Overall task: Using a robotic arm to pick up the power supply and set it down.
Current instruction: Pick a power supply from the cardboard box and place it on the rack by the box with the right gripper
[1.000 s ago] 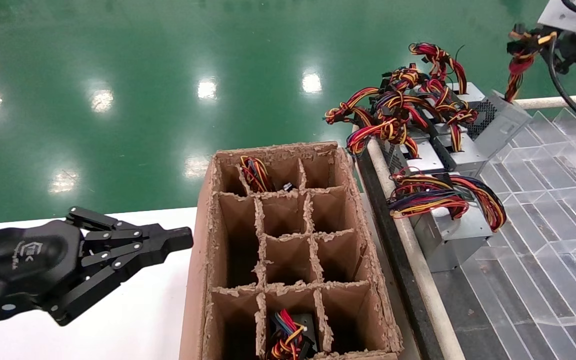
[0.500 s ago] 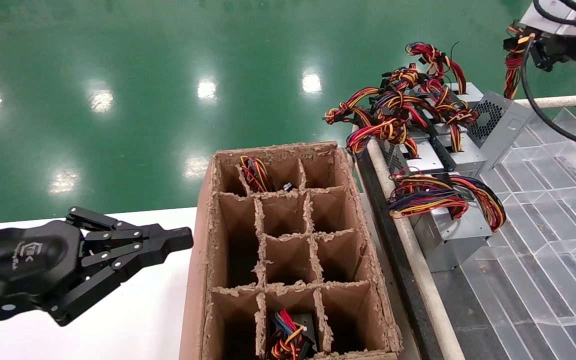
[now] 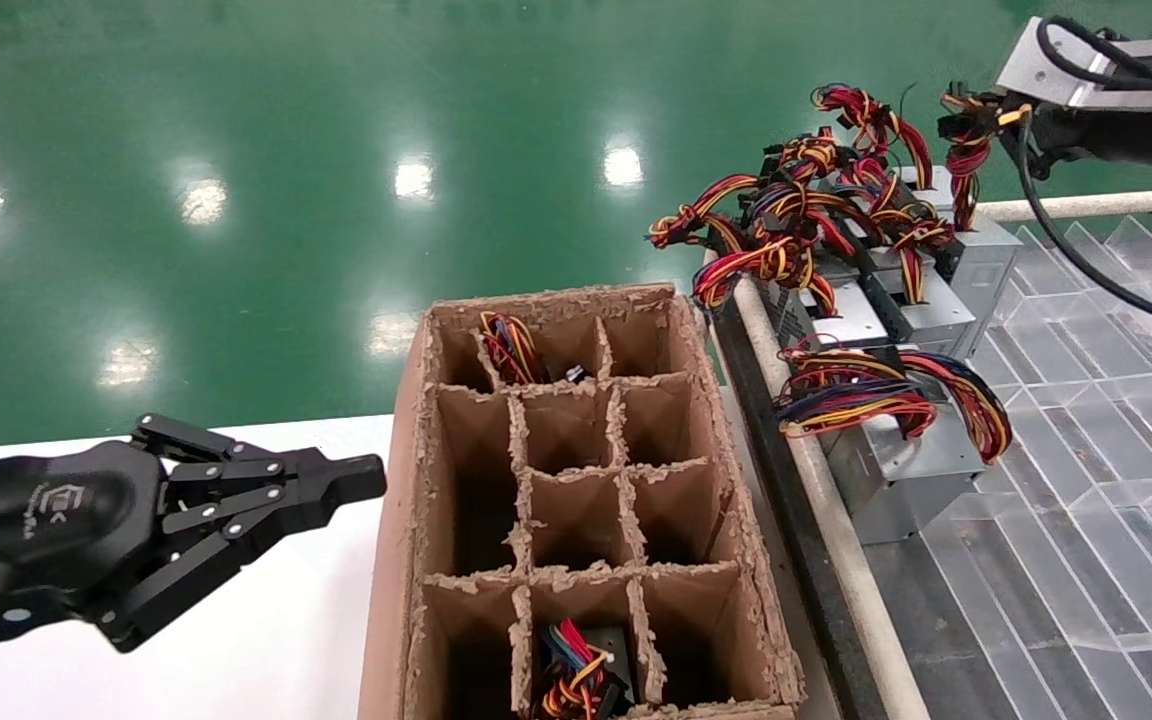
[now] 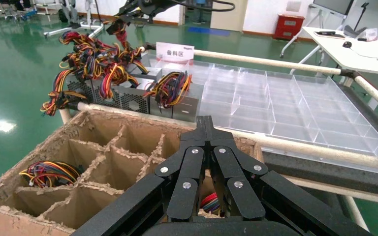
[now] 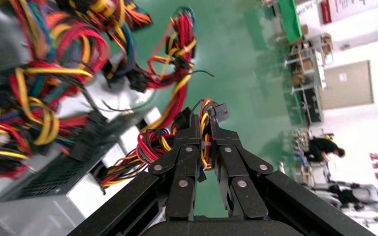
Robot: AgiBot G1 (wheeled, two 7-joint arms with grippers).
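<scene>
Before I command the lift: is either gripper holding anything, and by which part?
The right gripper is shut on the power supply by its tied wire bundle, not its metal case. The left gripper holds nothing.

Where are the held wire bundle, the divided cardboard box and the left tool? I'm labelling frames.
wire bundle (image 3: 966, 160), head view, red-yellow wires below the grip.
cardboard box (image 3: 416, 450), head view, left wall.
left tool (image 3: 368, 476), head view, closed fingertips.

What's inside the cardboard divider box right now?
The cardboard divider box shows wire bundles in two middle-column cells: far and nearest, the latter with a dark unit. Other cells look empty, though their deep bottoms are shadowed or hidden by dividers.
</scene>
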